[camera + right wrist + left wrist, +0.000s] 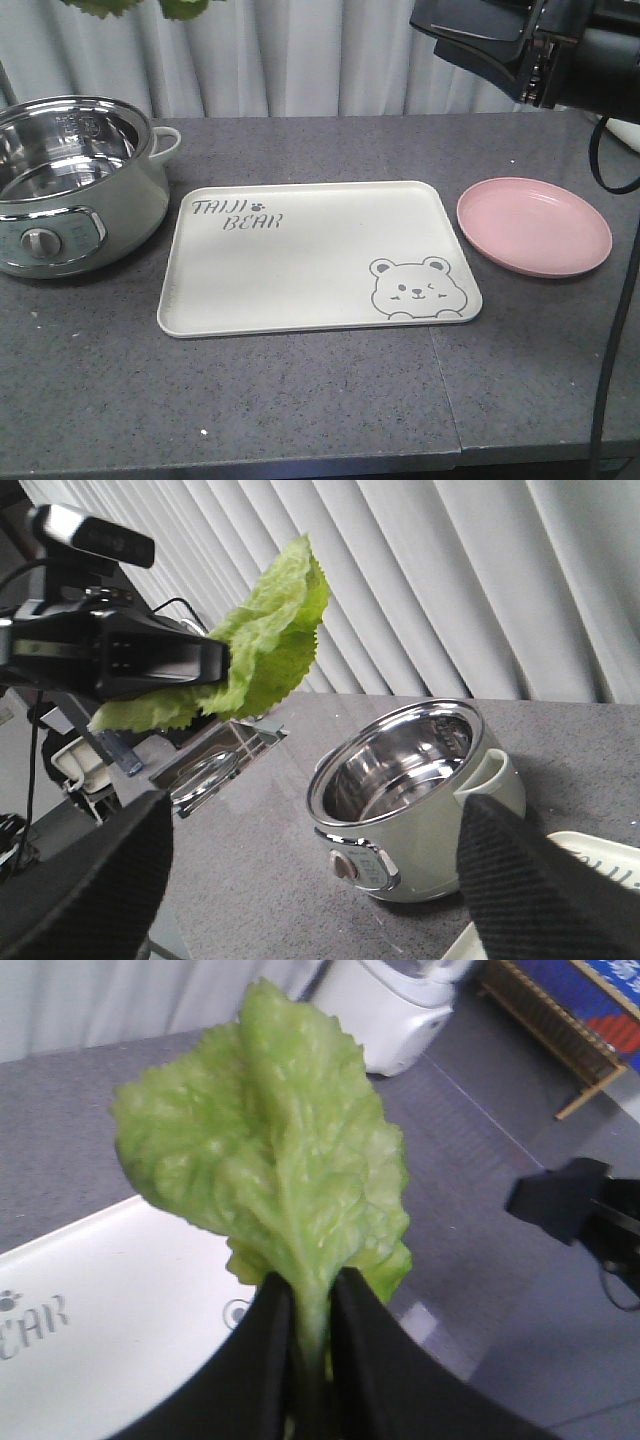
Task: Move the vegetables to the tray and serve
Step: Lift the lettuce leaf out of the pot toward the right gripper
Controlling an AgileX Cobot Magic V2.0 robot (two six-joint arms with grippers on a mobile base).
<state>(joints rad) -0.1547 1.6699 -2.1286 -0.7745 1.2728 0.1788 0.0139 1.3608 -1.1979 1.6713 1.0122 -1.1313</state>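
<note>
Green lettuce point(270, 1150) clamped by stem in left gripper point(310, 1330), seemingly over tray point(300, 260) corner; could slip, miss tray. Right gripper point(315, 875) apart.

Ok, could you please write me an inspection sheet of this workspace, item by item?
Surface: grey speckled table, one seam toward the right.
Job's things: lettuce leaf held in the air; tray bare, flat on the table.
Clutter: electric pot left of the tray, looks empty; pink plate right of it, empty.
Grippers: left gripper jaws shut on the leaf's stem; right gripper jaws wide apart, holding nothing.
Cables: black cable hanging at the table's right side.
Surroundings: pale pleated curtain behind the table.
</note>
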